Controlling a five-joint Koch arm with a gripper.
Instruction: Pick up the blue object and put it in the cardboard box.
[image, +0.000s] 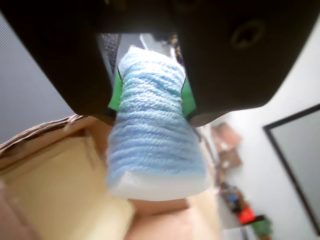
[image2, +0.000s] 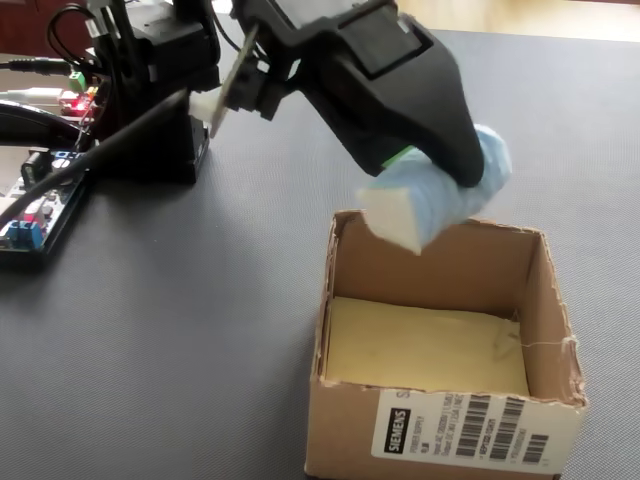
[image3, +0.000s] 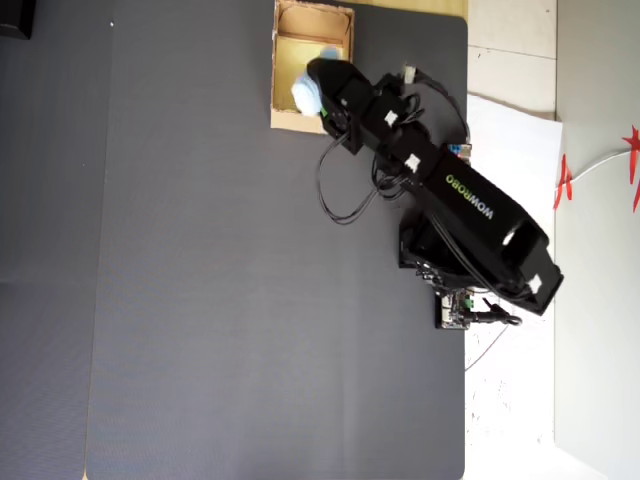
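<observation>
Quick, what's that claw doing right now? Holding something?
Claw: closed on the blue block, held above the open box.

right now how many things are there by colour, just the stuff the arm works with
pale blue: 1, the blue object, held in the gripper over the box
tan brown: 1, the cardboard box, open at the top
total: 2
</observation>
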